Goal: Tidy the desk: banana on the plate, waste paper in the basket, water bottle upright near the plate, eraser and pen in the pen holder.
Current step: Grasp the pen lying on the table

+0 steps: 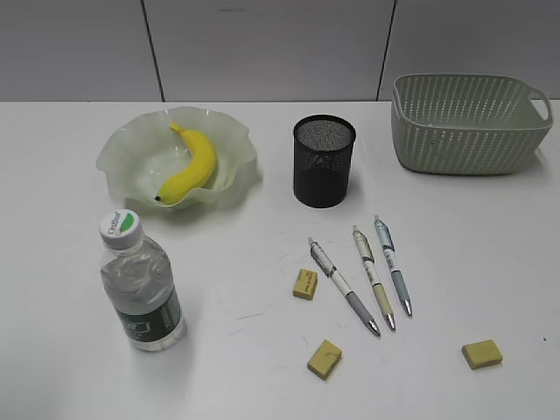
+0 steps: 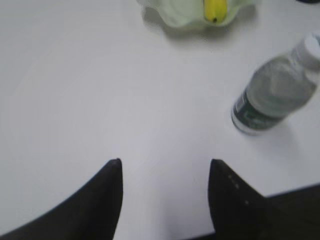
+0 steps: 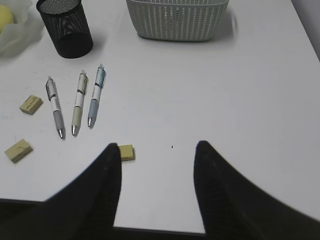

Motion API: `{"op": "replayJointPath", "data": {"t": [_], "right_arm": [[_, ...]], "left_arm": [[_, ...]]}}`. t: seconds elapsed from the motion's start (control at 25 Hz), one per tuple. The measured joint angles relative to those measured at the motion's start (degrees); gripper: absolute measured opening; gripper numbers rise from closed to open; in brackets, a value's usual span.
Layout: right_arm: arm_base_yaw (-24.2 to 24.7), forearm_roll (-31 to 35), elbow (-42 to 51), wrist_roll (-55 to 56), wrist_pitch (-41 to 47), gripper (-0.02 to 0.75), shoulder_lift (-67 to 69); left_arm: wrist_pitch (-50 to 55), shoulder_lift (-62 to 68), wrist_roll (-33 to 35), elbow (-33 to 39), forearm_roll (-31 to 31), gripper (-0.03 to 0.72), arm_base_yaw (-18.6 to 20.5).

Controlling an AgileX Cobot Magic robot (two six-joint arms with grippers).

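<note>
The banana (image 1: 194, 164) lies in the pale green plate (image 1: 122, 149). The water bottle (image 1: 140, 284) stands upright in front of the plate. The black pen holder (image 1: 324, 160) stands mid-desk. Three pens (image 1: 343, 287) (image 1: 374, 276) (image 1: 393, 264) and three yellow erasers (image 1: 305, 283) (image 1: 325, 359) (image 1: 482, 353) lie on the desk (image 1: 262, 385). The basket (image 1: 468, 122) stands at the back right. No waste paper shows. My left gripper (image 2: 165, 162) is open and empty, the bottle (image 2: 275, 90) to its right. My right gripper (image 3: 157, 146) is open and empty, one eraser (image 3: 126, 152) beside its left finger.
The right wrist view also shows the pen holder (image 3: 65, 27), the basket (image 3: 175, 20), the pens (image 3: 79, 100) and two more erasers (image 3: 31, 104) (image 3: 18, 150). The plate with the banana (image 2: 215, 9) shows at the top of the left wrist view. A grey wall stands behind the desk.
</note>
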State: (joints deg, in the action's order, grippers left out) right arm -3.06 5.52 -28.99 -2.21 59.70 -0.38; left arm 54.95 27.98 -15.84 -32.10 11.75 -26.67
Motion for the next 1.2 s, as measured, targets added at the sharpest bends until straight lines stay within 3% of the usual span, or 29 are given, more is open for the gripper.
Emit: {"op": "replayJointPath", "data": {"t": [0.2,0.48,0.72,1.0,1.2], "right_arm": [[0.0,0.0,0.0,0.0,0.0,0.383,0.0],[0.0,0.6,-0.3,-0.3,-0.4,0.383,0.4],[0.0,12.6,-1.4,-10.4,-7.6,0.383,15.5],[-0.6,23.8,-4.2,-21.2,-21.9,0.367,51.1],[-10.5,21.4,-13.2,-17.7,-27.4,0.300,74.2]], "left_arm": [[5.5,-14.4,3.9,0.7,-8.4,0.410,0.0],[5.5,-26.5,4.5,1.2,-8.6,0.406,0.0],[5.5,-28.3,4.5,1.2,-7.9,0.405,0.7],[5.5,-28.3,4.5,1.2,-6.4,0.403,12.2],[5.5,-28.3,4.5,1.2,-6.3,0.402,17.0]]}}
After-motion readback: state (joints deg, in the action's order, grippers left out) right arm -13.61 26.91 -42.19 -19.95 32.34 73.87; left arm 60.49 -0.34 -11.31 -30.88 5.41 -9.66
